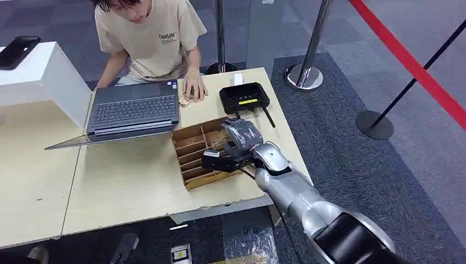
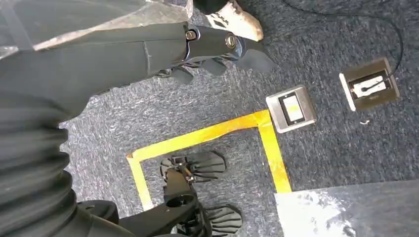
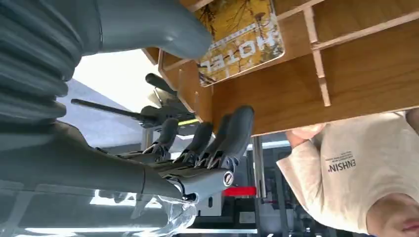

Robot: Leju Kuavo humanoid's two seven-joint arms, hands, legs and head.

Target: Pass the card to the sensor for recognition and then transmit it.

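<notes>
1 hand [image 1: 228, 149] over tray [image 1: 189, 144] edge.

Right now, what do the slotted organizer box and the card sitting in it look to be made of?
The brown slotted organizer box looks like thin unfinished wood or fibreboard: matte, with visible grain in the right wrist view. The yellow printed card seems glossy plastic or coated paper; which one is unclear.

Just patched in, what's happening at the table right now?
The right robot hand is reaching into the wooden divided tray on the table, thumb and fingers around a yellow hotel card standing in a slot. Whether it already grips the card is unclear. The black sensor box sits just beyond the tray, untouched. The left robot hand hangs over the carpet, holding nothing. A person sits across the table at a laptop.
</notes>
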